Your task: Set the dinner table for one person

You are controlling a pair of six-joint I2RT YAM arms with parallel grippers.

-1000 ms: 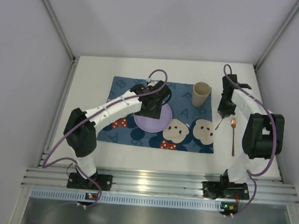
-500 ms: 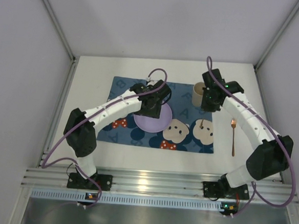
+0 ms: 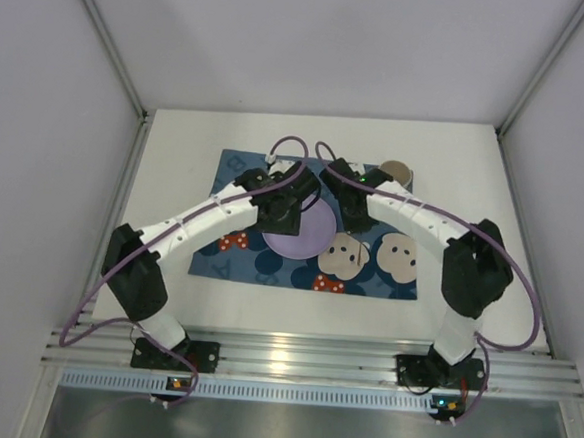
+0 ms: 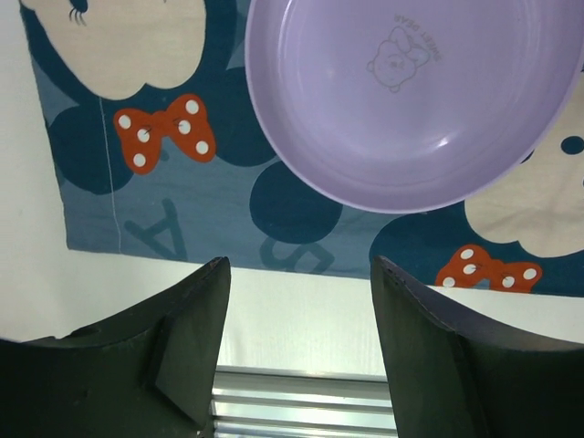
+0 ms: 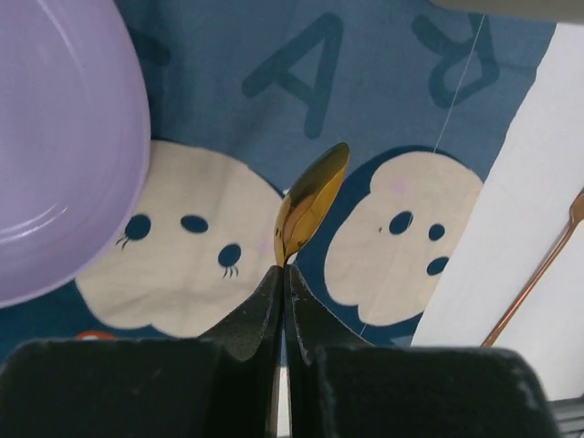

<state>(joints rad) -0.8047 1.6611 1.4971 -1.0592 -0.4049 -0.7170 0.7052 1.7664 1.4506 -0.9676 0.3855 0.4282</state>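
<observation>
Plate (image 4: 401, 100), cup (image 3: 397, 171) on placemat (image 5: 274, 55); right gripper (image 5: 283, 274) pinching gold spoon (image 5: 310, 205) above it, not yet laid; left gripper (image 4: 299, 269) wide, empty

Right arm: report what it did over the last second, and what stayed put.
The right claw, shut on a gold spoon, swung left from the table's right side to above the placemat, beside the purple plate. The left claw, open, shifted slightly left. Plate, cup and the copper utensil on the table stayed put.
</observation>
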